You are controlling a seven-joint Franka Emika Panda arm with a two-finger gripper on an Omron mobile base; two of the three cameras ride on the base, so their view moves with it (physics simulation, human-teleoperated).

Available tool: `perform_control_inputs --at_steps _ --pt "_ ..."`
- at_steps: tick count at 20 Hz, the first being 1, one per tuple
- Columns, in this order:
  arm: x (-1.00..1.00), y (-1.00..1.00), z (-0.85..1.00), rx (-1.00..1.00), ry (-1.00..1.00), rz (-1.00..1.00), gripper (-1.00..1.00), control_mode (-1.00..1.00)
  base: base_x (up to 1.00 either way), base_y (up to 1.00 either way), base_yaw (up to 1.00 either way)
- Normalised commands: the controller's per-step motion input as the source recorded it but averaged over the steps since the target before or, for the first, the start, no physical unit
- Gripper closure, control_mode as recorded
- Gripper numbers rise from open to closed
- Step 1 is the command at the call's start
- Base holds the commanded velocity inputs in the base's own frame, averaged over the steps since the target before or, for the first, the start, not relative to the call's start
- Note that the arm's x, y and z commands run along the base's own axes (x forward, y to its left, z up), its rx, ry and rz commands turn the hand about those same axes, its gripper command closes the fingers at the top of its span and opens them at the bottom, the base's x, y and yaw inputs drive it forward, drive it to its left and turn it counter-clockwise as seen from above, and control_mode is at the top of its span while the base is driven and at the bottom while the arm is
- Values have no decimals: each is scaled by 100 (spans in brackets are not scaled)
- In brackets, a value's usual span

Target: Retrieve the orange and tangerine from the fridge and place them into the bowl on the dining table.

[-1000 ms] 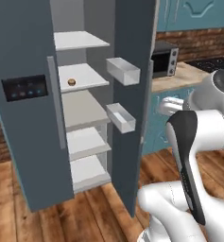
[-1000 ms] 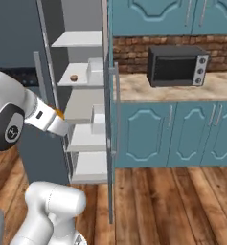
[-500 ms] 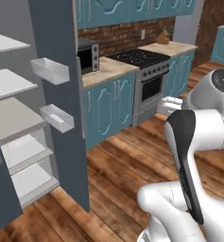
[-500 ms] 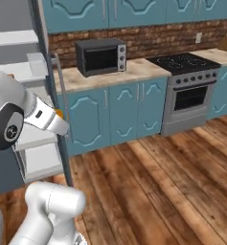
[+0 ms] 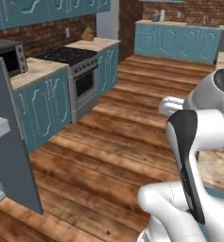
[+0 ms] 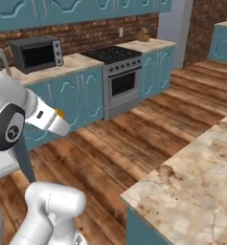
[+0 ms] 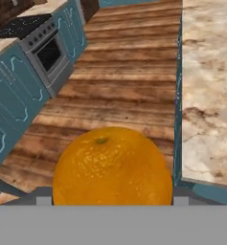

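The orange (image 7: 112, 166) is seen clamped in the tool (image 7: 112, 198), filling the hand view at 6 o'clock, so the first fruit is judged to be out of the fridge (image 5: 12, 156), whose door edge is seen at 9 o'clock in the left base view. The dining table (image 7: 208, 91) is seen at 3 o'clock in the hand view. The drop into the bowl is judged not yet done, and the tangerine remains to be fetched.

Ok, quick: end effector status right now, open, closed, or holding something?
End effector: closed on the orange, which sits between its fingers in the hand view.
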Motion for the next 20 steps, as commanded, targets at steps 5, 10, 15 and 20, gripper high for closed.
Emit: perform_control_inputs --at_steps 5,10,15,20 --pt "0 0 0 0 0 0 100 100 -88 0 -41" --pt "0 0 0 0 0 0 100 100 -42 -26 -33" --pt "0 0 0 0 0 0 100 100 -1 -72 -18" --pt "0 0 0 0 0 0 100 100 0 -100 -8"
